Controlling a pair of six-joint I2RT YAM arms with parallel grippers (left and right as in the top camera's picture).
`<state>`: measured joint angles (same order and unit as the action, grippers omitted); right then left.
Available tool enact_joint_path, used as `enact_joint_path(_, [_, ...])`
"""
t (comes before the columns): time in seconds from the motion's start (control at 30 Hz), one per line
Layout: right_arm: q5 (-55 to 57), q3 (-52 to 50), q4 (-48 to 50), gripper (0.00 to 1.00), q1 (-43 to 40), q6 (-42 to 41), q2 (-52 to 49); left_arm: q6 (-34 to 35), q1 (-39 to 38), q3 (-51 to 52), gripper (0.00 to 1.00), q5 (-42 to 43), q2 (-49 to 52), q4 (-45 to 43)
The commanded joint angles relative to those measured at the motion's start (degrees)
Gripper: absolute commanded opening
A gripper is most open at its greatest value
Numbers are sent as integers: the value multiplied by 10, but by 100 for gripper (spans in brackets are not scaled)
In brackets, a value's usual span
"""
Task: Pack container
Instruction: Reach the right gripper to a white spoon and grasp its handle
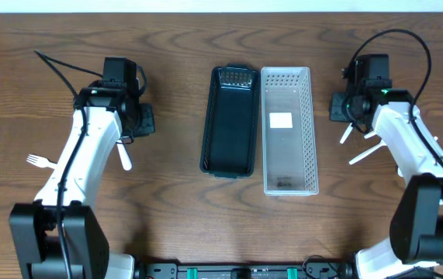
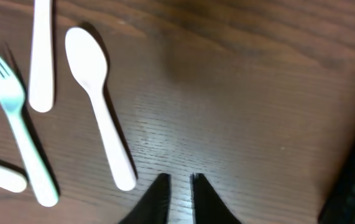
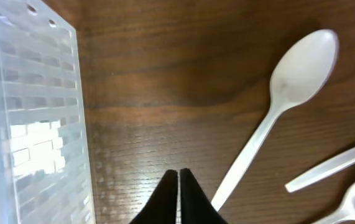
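Judging by looks, the white plastic spoon [image 3: 276, 106] lying flat on the brown wooden bench [image 3: 165, 74], beside the clear perforated plastic basket [image 3: 34, 124], is light, thin and slippery; pinch its slim handle mid-length. Both arms' jaws sit nearly closed, holding nothing.

Left gripper [image 2: 178, 182] nearly closed; right gripper [image 3: 178, 174] closed, empty.

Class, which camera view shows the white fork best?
The left wrist view: the fork lies close up, tines and handle distinct, beside a spoon. The overhead view shows it only small, partly under the left arm. The right wrist view does not show it.
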<state>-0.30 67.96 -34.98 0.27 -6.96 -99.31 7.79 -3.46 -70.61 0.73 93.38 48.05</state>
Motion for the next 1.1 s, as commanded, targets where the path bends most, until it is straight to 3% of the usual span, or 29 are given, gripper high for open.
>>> enact_joint_path(0.0, [-11,8,-5,4,17,4,-21,0,2,-10,6,1,14,3])
enact_joint_path(0.4, [-110,8,12,4,87,41,-52,0,2,-10,6,1,17,3])
enact_joint_path(0.67, [-70,9,27,5,90,35,-52,0,2,-10,6,1,17,3])
enact_joint_path(0.7, [-50,9,28,9,87,29,-52,0,2,-10,7,1,17,3])
enact_joint_path(0.8, [36,18,27,21,72,5,-48,-2,2,-10,29,1,17,1])
enact_joint_path(0.87, [66,31,24,40,61,3,-40,-2,2,-10,39,1,17,2])
enact_joint_path(0.9, [77,43,20,56,54,4,-32,-2,2,-10,43,1,17,3])
enact_joint_path(1.0, [85,70,18,65,36,7,-11,-2,2,-10,51,1,17,6])
enact_joint_path(1.07, [91,87,17,66,21,-11,-2,-2,2,-10,55,1,17,8])
